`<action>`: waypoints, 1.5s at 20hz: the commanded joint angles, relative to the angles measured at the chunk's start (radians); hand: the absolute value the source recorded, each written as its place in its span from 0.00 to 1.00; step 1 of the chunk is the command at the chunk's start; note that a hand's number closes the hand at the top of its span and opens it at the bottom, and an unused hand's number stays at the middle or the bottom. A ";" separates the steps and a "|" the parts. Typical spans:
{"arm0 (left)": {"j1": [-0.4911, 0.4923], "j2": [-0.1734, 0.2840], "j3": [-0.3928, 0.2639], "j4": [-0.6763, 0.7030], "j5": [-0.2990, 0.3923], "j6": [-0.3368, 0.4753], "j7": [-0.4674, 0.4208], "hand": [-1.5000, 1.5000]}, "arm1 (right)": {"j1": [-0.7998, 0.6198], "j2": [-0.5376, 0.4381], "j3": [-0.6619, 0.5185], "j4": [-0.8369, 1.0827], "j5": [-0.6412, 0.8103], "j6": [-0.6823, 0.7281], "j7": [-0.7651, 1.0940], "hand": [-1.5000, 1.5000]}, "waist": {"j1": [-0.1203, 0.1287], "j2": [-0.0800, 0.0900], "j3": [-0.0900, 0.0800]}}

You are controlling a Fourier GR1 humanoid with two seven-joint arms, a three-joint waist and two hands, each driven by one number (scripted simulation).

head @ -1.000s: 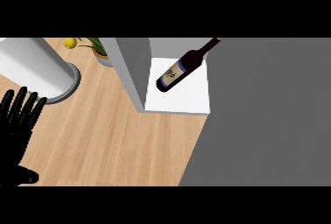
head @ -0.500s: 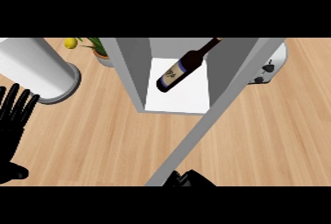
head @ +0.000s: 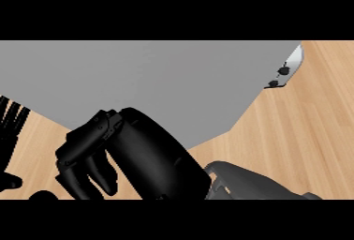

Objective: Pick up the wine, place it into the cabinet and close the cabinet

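Observation:
The grey cabinet door [head: 152, 79] fills the upper part of the head view and covers the cabinet's inside. The wine bottle is hidden behind it. My right hand [head: 131, 154] comes up from the lower edge, its back toward me. It lies against the door's lower corner with relaxed fingers [head: 86, 176] pointing down-left and holding nothing. My left hand [head: 10, 129] rests open at the left edge, fingers up, apart from the door.
The wooden counter [head: 304, 140] shows at the right and lower left. A pale appliance with black knobs [head: 287, 70] peeks out past the door's upper right corner. My grey right forearm [head: 256, 185] crosses the lower right.
The door has swung from edge-on to partway across the cabinet opening, hiding the bottle and shelf. My right hand has risen from the lower edge along with it. The left hand stays put.

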 commanded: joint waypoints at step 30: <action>-0.024 -0.042 0.095 0.030 -0.053 -0.078 0.056 0.00 | -0.078 -0.092 -0.358 0.665 -0.126 0.312 -0.429 1.00 | -0.010 0.008 0.000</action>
